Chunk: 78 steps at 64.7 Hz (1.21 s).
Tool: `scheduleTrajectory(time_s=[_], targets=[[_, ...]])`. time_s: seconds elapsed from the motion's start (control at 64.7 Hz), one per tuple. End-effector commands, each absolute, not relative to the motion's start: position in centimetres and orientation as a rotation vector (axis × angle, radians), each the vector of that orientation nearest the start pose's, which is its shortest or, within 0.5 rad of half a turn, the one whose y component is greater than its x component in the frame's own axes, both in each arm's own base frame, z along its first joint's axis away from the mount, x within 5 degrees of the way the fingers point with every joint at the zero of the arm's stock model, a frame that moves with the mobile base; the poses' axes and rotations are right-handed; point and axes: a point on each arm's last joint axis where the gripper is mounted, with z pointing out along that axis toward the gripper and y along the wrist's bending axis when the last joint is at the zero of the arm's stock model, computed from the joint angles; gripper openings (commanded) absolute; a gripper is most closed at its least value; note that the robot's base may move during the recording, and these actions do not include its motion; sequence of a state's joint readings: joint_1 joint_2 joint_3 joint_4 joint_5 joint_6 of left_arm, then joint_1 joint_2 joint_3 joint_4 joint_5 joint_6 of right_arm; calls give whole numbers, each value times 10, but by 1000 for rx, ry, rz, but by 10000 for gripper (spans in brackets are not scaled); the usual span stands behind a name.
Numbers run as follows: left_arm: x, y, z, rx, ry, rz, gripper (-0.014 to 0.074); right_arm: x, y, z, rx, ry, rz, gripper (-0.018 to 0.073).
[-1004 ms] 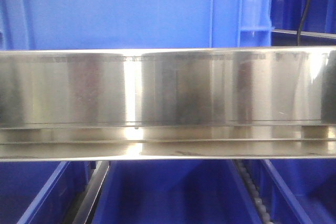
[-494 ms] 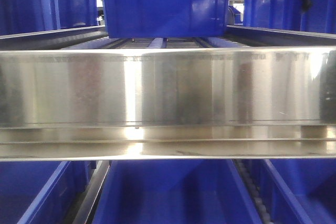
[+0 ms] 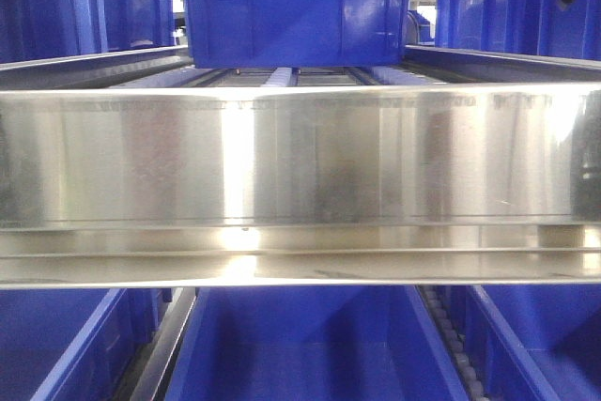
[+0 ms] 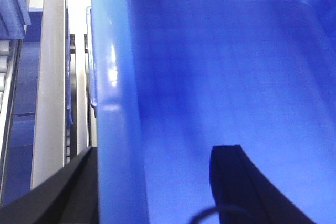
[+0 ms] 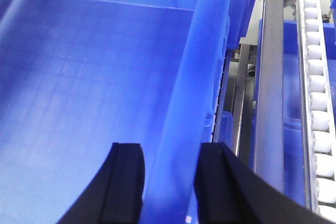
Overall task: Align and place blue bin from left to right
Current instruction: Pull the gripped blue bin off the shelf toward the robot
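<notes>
The blue bin [image 3: 291, 7] at my grippers is up out of the front view; another stands in the middle of the upper roller shelf, behind the steel front rail. My left gripper [image 4: 157, 150] straddles the bin's left wall [image 4: 113, 103]. Its outer finger lies against the wall, while the inner finger [image 4: 236, 182] stands well off it inside the bin, so it is open. Over on the bin's right wall [image 5: 184, 103], my right gripper [image 5: 168, 148] is shut on the wall, one finger on each side. The bin's inside [image 5: 79, 77] holds nothing.
A wide steel rail [image 3: 300, 157] crosses the front view. More blue bins stand at the left [image 3: 84, 7] and right [image 3: 507, 7] of the shelf and on the level below [image 3: 291, 354]. White rollers [image 5: 317, 103] and steel guides [image 4: 50, 77] flank the bin.
The blue bin has moved up, out of the front view. A second ago it filled the upper view; now the bin behind it and the neighbouring bins show.
</notes>
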State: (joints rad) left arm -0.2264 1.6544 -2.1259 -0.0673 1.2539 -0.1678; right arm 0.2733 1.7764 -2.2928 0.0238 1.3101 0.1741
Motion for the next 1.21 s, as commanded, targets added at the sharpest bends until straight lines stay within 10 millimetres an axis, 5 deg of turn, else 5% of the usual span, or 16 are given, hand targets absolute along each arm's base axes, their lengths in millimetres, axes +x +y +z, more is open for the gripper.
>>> scheduleTrajectory(time_s=[0.0, 1.19], targets=[[305, -92, 516, 170, 2174, -423, -111, 349, 91, 503, -71, 2181, 213, -69], [306, -92, 516, 167, 2175, -422, -111, 356, 93, 516, -69, 2023, 243, -69]])
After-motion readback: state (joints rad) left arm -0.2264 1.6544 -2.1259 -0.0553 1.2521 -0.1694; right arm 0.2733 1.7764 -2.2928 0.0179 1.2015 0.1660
